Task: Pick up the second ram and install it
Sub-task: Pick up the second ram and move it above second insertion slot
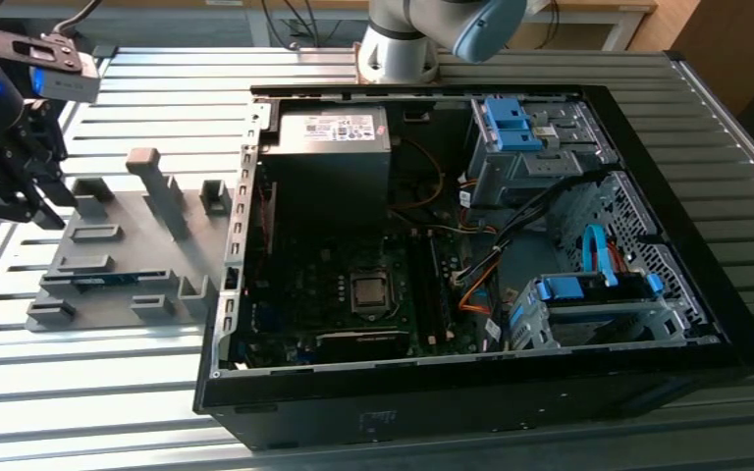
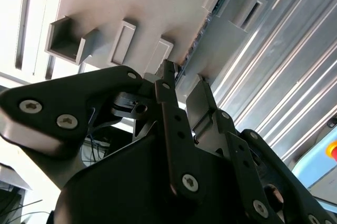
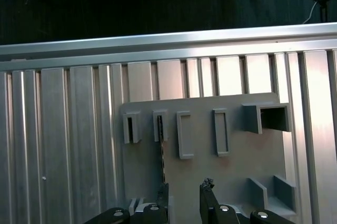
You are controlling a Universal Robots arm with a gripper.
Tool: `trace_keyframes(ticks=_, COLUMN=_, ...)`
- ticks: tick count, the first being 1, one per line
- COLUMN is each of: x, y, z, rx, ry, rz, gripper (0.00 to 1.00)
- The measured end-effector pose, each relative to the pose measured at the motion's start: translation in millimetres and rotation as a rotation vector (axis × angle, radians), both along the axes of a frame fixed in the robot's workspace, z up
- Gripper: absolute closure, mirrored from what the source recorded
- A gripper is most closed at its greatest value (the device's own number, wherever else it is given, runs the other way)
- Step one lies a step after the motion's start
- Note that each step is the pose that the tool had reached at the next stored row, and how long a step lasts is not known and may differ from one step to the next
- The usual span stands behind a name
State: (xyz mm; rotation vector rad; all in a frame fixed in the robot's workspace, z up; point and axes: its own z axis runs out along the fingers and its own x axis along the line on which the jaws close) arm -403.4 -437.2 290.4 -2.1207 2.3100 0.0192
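Note:
The second ram is a slim blue-green strip standing on edge in a slot of the gray rack, on the exterior view's left. In the first wrist view it shows as a thin dark edge running from a slot toward one fingertip. The second wrist view shows the same ram edge along the rack. My gripper hovers over the rack's outer side, open, with nothing between its fingers. The ram lies in line with one finger, not in the gap.
The open computer case lies to the exterior view's right of the rack, with the motherboard, power supply, blue drive-bay clips and loose cables inside. The ribbed metal table ends close to the gripper's side.

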Motion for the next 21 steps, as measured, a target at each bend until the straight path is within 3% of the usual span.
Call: trace_keyframes(ticks=21, x=0.0, y=-3.0, z=-13.6, rx=-0.0006, ry=0.0000, rz=0.000, gripper=0.63)
